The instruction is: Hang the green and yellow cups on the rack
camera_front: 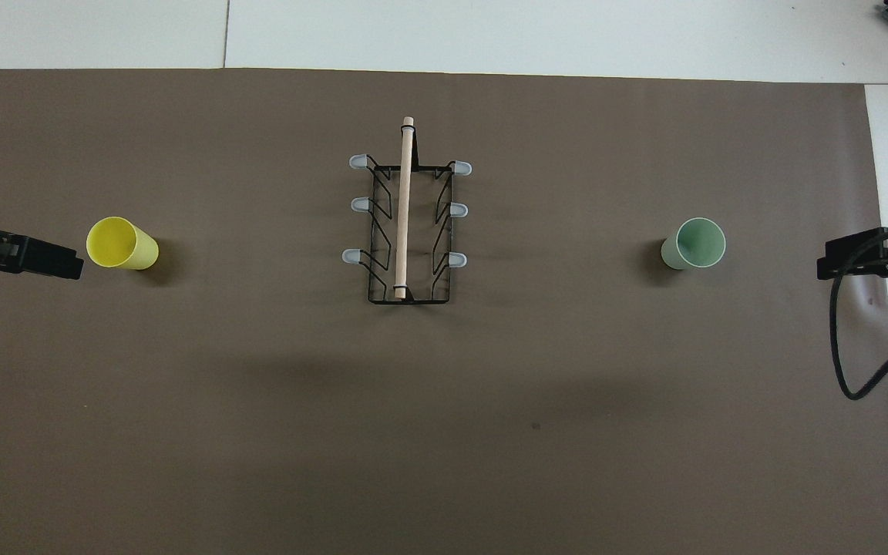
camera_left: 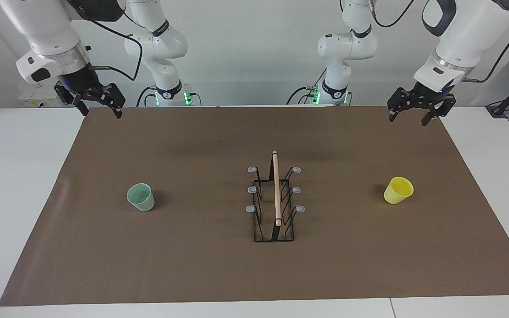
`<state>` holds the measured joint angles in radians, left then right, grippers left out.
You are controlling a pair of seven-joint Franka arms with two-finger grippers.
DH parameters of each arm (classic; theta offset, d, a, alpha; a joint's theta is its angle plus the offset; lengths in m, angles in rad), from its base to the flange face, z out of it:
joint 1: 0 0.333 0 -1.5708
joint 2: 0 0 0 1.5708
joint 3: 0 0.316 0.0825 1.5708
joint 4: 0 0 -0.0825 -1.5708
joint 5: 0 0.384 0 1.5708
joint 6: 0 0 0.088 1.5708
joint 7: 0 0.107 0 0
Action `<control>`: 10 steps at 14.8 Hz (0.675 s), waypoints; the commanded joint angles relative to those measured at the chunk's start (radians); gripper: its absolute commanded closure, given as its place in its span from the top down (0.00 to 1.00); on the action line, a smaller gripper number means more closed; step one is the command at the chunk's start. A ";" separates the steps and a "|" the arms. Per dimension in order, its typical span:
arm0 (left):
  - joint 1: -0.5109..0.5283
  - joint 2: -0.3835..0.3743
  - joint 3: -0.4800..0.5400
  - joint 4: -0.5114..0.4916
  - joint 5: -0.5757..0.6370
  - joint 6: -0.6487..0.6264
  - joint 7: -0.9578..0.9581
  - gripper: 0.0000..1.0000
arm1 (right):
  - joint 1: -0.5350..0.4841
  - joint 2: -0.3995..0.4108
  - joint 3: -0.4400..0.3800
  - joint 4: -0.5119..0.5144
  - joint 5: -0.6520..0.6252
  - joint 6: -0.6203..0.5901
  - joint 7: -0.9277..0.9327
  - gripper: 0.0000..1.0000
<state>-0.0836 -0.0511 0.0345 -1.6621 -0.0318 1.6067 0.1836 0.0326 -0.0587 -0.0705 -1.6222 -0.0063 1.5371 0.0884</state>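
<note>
The black wire rack with a wooden rod along its top stands mid-table; it also shows in the overhead view. Its grey-tipped pegs carry nothing. The mint green cup stands mouth up toward the right arm's end, seen from overhead as well. The yellow cup stands mouth up toward the left arm's end, seen from overhead too. My left gripper is open and empty, raised over the mat's edge beside the yellow cup. My right gripper is open and empty, raised over the mat's edge at the green cup's end.
A brown mat covers most of the white table. A black cable hangs from the right arm over the mat's edge. The two cups and the rack stand in one row across the mat.
</note>
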 commanded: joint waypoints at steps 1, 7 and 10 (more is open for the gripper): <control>-0.012 -0.029 -0.007 -0.030 0.018 -0.005 -0.020 1.00 | -0.010 -0.016 0.003 -0.015 0.022 0.000 0.005 1.00; -0.012 -0.033 -0.008 -0.030 0.018 -0.007 -0.023 1.00 | -0.011 -0.016 -0.003 -0.016 0.022 0.001 0.002 1.00; -0.010 -0.032 -0.008 -0.028 0.018 0.006 -0.023 1.00 | 0.003 0.005 0.005 -0.015 0.012 0.055 0.005 1.00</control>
<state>-0.0857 -0.0532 0.0245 -1.6625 -0.0318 1.6052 0.1796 0.0346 -0.0583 -0.0726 -1.6225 -0.0063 1.5551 0.0885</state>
